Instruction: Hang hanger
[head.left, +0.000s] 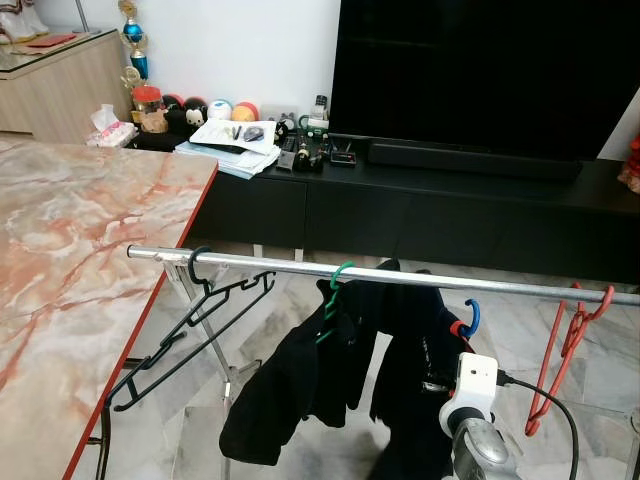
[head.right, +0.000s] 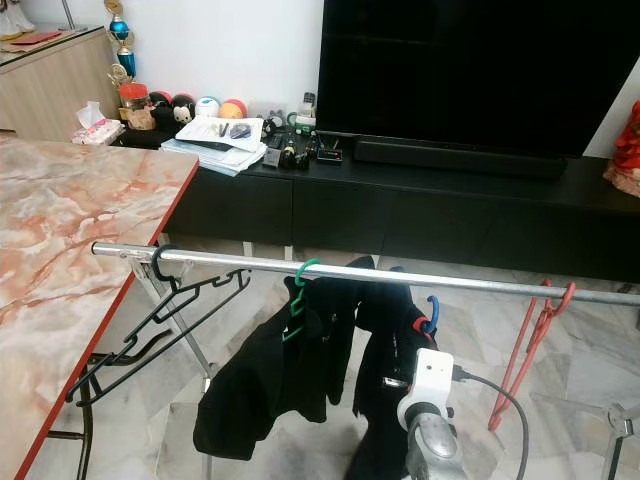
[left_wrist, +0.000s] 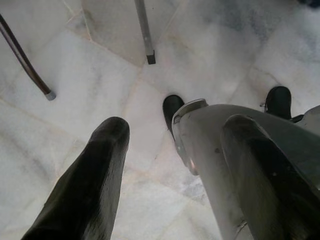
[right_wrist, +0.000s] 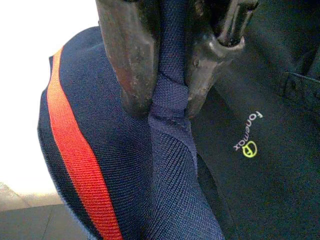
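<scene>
Centrally, low in the left eye view: blue hanger (head.left: 472, 316), hook curling just under the silver rail (head.left: 400, 273), carrying a dark navy garment (head.left: 420, 370) that droops toward the bottom edge. Right gripper (right_wrist: 167, 107): fingers pressed together on a fold of the navy garment, red stripe and small yellow logo visible beside the pinch in the right wrist view. Right arm (head.left: 475, 420): silver, with white wrist housing and black cable, rising at bottom right of the frame.

Green hanger (head.left: 335, 290): hooked over the rail just left of the blue one, bearing a black garment (head.left: 290, 385).

Black hangers (head.left: 190, 330): empty, hooked at the rail's left end, tilted down to the left.

Red hangers (head.left: 560, 350): empty, at the rail's right end.

Left gripper (left_wrist: 175, 175): fingers apart, holding nothing, pointed at pale marble floor (left_wrist: 100, 75) near the robot's own leg.

Marble table (head.left: 70, 240): red-edged, left side of frame.

Black TV console (head.left: 420, 200): across the upper frame, papers and small items on its left part, large dark screen (head.left: 480, 70) above.
</scene>
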